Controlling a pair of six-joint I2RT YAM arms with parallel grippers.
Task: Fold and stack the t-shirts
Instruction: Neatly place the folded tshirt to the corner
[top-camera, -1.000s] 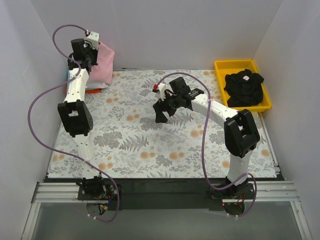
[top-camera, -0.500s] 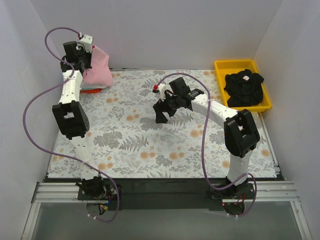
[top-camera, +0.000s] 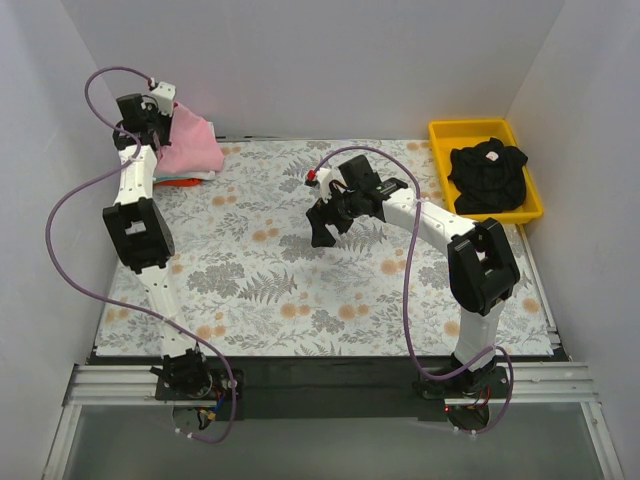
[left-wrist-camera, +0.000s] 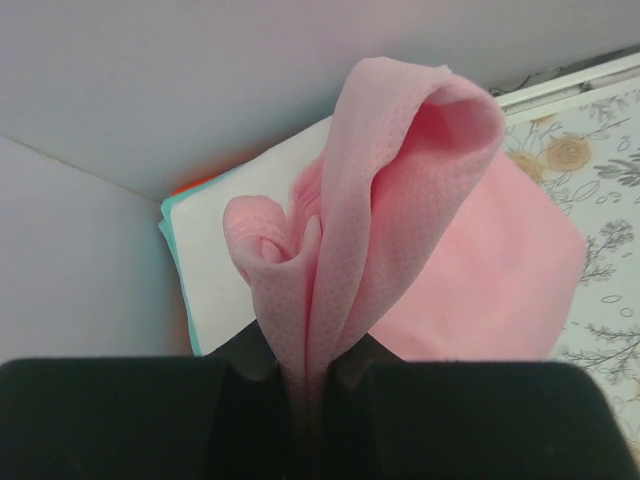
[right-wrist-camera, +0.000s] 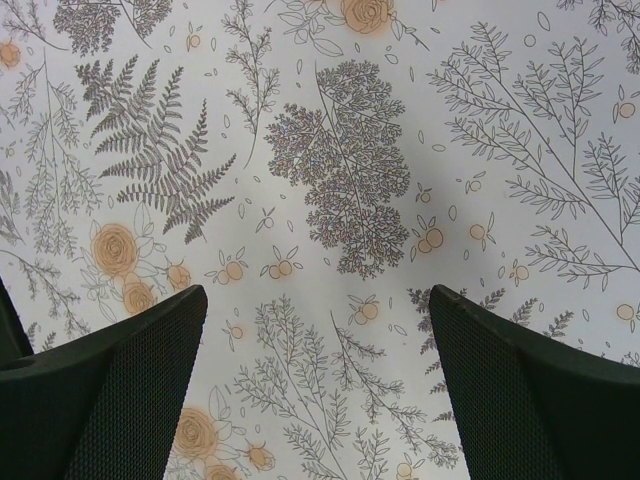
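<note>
My left gripper (top-camera: 160, 112) is shut on a bunched fold of the light pink t-shirt (top-camera: 192, 146), held above the far left corner. The left wrist view shows that pink t-shirt (left-wrist-camera: 400, 200) pinched between the black jaws, draping onto a folded stack with a white shirt (left-wrist-camera: 240, 220) on top and pale blue and orange edges beneath. The stack (top-camera: 178, 181) peeks out under the pink cloth. A crumpled black t-shirt (top-camera: 488, 176) lies in the yellow tray (top-camera: 437, 133). My right gripper (top-camera: 322, 224) hovers open over the bare floral cloth (right-wrist-camera: 340, 180), mid-table.
The floral table cloth (top-camera: 300, 290) covers the whole work surface. White walls close in the back and both sides; the left arm stands close to the left wall (top-camera: 40, 150). The yellow tray sits at the far right corner.
The left arm has swung further left and slightly to the front, lowering, carrying the pink t-shirt with it so the cloth now spreads over the stack. The right arm has not moved.
</note>
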